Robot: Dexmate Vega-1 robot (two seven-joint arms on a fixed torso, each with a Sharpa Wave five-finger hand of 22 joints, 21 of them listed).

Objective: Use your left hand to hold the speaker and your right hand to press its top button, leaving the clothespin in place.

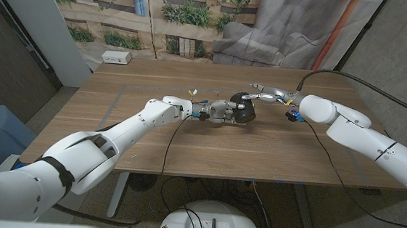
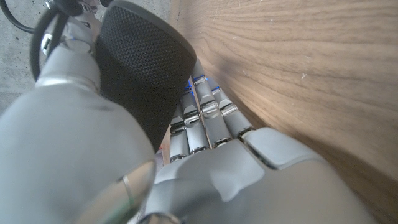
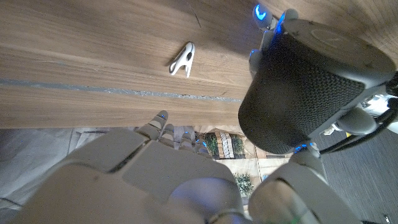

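No legible text on speaker (image 3: 298,87).

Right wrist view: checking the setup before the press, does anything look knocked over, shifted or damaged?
Nothing stands out. The round black mesh speaker is gripped by the left hand, the small white clothespin lies apart from it on the wooden table, and the right hand is at the speaker's top.

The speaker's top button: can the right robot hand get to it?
Probably yes. The left robot hand grips the speaker by its sides, leaving its top bare, and the right robot hand hovers just beside it with nothing between.
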